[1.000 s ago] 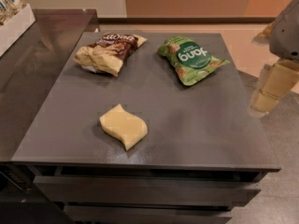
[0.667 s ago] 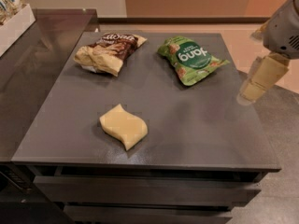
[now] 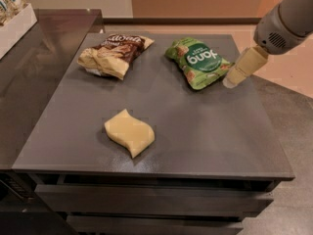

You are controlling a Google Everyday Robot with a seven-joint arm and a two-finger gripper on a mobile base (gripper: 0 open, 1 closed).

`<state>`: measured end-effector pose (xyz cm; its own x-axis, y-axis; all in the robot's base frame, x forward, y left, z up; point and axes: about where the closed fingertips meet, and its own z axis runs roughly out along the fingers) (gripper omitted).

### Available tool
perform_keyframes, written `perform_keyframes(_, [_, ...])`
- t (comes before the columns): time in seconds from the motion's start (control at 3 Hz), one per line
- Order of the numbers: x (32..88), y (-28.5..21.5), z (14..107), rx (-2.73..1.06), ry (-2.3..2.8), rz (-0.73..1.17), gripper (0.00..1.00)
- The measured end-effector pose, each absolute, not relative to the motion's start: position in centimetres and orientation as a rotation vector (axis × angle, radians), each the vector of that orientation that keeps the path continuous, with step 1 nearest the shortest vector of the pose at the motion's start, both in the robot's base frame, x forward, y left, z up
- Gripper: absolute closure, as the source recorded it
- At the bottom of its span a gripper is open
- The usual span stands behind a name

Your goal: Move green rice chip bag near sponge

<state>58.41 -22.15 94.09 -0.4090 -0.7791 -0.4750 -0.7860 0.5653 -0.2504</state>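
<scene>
Gripper (image 3: pixel 231 81) hangs beside green rice chip bag (image 3: pixel 198 61), whose length runs far-left to near-right; grip unreadable.

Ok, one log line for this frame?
stage: pre-grasp | gripper: just right of green rice chip bag | bag: flat on table, far side, apart from sponge | sponge: near side

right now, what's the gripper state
Gripper: cannot be told whether open or closed; it is beside the green rice chip bag.
</scene>
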Motion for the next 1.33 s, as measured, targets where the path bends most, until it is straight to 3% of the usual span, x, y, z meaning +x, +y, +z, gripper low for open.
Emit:
perform_keyframes(0.67, [66.0,-20.8,89.6,-1.069,2.375,0.101,0.00])
perform_keyframes(1.33, [70.0,-17.2,86.3,-1.087,2.432,0.231,0.00])
